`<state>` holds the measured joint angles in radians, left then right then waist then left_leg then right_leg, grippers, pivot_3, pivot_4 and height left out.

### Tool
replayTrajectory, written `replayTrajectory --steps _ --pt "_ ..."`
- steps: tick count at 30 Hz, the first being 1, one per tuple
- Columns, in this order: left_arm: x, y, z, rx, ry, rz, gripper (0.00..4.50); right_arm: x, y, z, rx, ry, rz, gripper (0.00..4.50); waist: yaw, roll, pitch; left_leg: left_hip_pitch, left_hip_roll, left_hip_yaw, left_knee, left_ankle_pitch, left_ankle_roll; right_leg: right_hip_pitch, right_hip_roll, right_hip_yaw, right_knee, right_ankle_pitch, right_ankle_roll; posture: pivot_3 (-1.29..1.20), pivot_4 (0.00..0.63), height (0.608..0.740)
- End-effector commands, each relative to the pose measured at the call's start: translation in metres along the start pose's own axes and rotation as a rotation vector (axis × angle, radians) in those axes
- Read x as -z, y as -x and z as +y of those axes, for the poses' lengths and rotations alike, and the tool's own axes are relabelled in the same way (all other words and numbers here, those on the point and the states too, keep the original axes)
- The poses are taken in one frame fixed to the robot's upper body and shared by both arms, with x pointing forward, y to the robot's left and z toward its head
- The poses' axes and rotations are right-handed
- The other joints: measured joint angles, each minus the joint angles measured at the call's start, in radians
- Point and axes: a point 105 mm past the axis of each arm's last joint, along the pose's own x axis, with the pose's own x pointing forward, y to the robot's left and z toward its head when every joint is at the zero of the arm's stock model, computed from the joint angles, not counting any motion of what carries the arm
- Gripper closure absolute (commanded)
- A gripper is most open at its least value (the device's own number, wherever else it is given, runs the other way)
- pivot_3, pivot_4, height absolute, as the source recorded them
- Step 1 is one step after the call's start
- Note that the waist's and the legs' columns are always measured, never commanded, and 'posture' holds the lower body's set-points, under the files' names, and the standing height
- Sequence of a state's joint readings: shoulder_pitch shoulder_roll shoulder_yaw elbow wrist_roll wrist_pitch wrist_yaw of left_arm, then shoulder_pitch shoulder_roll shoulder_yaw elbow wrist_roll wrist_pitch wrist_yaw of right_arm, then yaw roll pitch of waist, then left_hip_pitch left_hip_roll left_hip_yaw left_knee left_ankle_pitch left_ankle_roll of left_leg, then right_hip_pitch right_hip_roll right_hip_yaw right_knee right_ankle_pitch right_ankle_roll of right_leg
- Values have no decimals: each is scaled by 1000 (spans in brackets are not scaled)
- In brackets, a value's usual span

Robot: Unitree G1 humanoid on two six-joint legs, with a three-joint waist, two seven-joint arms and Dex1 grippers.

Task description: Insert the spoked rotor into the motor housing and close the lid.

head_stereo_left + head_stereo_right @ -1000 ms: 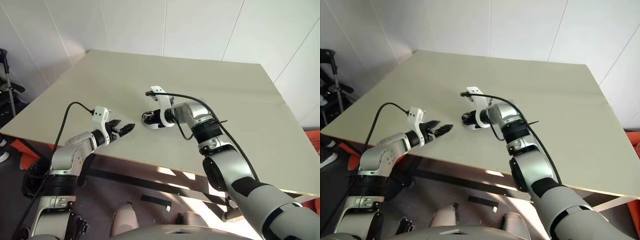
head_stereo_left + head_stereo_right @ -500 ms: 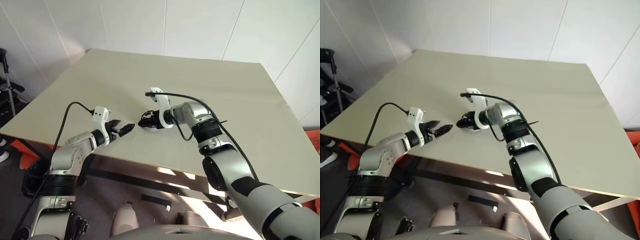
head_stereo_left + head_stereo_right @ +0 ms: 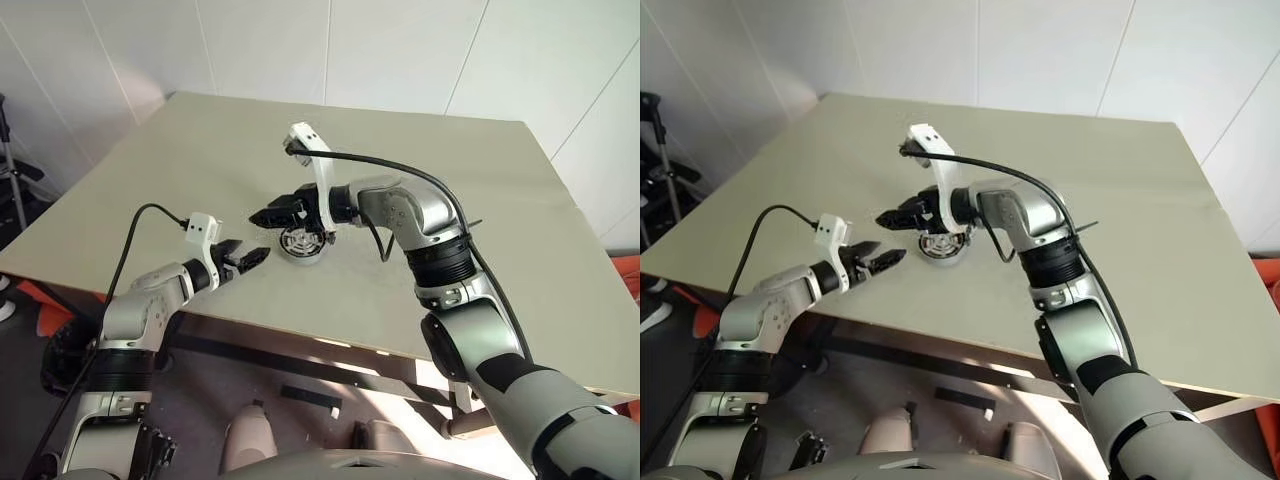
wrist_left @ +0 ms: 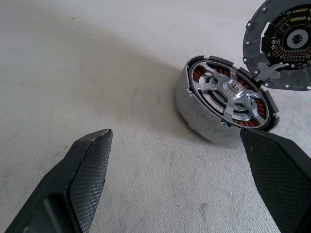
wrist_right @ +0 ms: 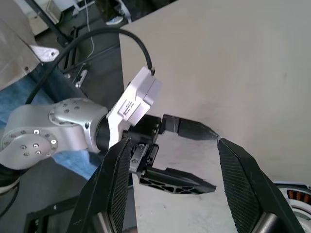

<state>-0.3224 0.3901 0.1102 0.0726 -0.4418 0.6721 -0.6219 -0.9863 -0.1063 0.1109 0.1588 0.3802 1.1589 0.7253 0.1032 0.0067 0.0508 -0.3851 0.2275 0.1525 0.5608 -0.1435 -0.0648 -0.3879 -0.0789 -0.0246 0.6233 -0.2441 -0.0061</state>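
R gripper (image 3: 268,213) is seen raised w/ jaws apart, nothing held; motor housing (image 4: 221,104) sits just below and beside it on the table (image 3: 480,190), silver spoked rotor (image 4: 228,92) seated in its copper ring. L gripper (image 3: 250,257) is spread wide, empty, housing just ahead. Grey disc (image 4: 284,41) is leaned behind the housing.

Beyond the left gripper (image 4: 175,189), the grey finned disc (image 4: 284,41) cut off by the picture's edge, part of its rim out of sight; far wall of the motor housing (image 4: 226,104) hidden behind its own top. Past the right gripper (image 5: 170,170), only a sliver of housing at the corner
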Motion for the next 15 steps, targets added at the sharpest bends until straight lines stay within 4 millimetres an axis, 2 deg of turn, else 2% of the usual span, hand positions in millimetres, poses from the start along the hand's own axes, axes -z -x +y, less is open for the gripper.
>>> replayTrajectory --steps 1,5,8,9,11,15 --pt "-16 -1 -3 21 -39 -38 25 -26 15 -20 107 27 -127 1941 1 0 0 0 0 0 0 0 -1 0 0 0 0 0 0 0 0 740" --pt "-16 -1 -4 28 -45 -32 25 -39 39 -66 313 26 -224 3291 5 0 0 2 -1 0 1 2 -3 1 -1 1 1 1 -1 0 0 740" --pt "-15 -3 -5 33 -46 -29 25 -41 53 -89 424 35 -251 4345 5 0 0 1 -1 0 1 3 -5 1 -1 1 1 2 -1 0 0 740" --pt "-15 -3 -5 34 -47 -29 25 -38 58 -97 468 42 -251 4483 4 0 0 1 -1 0 1 3 -5 1 -1 1 1 2 -1 0 0 740" --pt "-17 -3 -5 35 -50 -30 25 -32 67 -110 547 69 -235 4483 3 0 0 1 -1 0 1 3 -5 1 0 1 1 2 -2 0 0 740" --pt "-22 -1 -1 30 -76 -37 25 -13 78 -118 597 89 -199 4483 2 0 0 -1 0 0 0 2 -4 -1 0 0 0 2 -1 0 0 740"
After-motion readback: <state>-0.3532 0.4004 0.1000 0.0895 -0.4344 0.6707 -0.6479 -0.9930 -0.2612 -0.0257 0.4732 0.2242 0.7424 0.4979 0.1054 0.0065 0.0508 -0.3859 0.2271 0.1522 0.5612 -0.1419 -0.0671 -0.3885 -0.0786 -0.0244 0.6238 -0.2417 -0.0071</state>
